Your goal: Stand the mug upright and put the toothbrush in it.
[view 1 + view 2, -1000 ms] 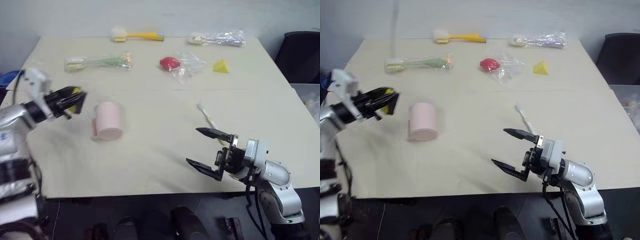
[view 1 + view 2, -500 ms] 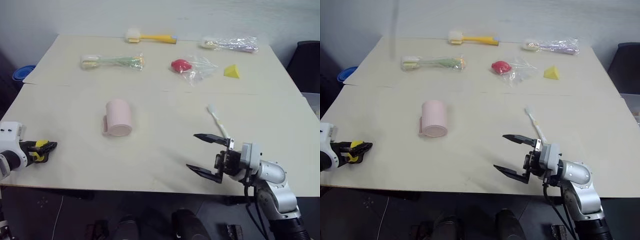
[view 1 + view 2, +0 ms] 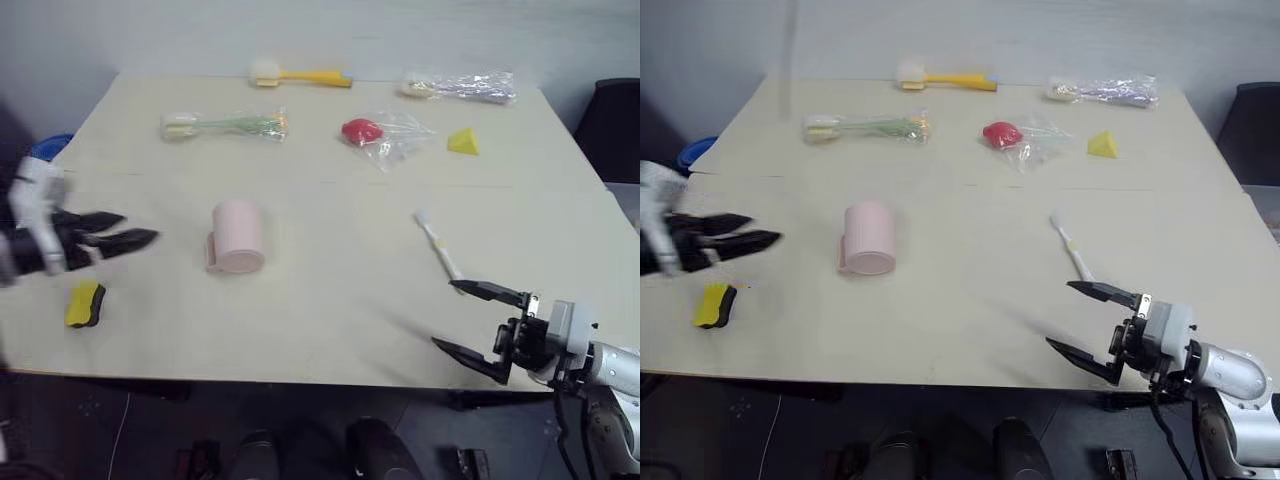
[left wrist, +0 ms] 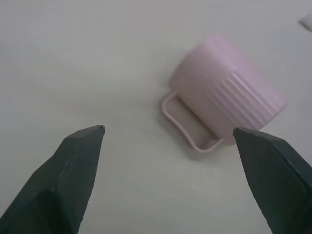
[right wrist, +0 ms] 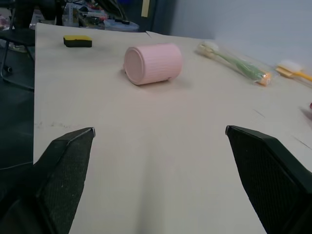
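No legible text, label or number on anything here.

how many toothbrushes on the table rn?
4. The bare cream toothbrush lies near the right gripper; a green wrapped brush is beyond the mug; a yellow brush and a purple wrapped brush lie along the far edge.

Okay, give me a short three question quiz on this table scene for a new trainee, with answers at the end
1. True or false: the mug stands upright.
2. What lies on the table by the left gripper? A) yellow sponge B) red ball C) spoon
3. Fill in: the toothbrush lies between the mug and the ___ gripper.

Key:
1. False: it lies on its side.
2. A: the sponge.
3. Right: the right gripper, open like the left.
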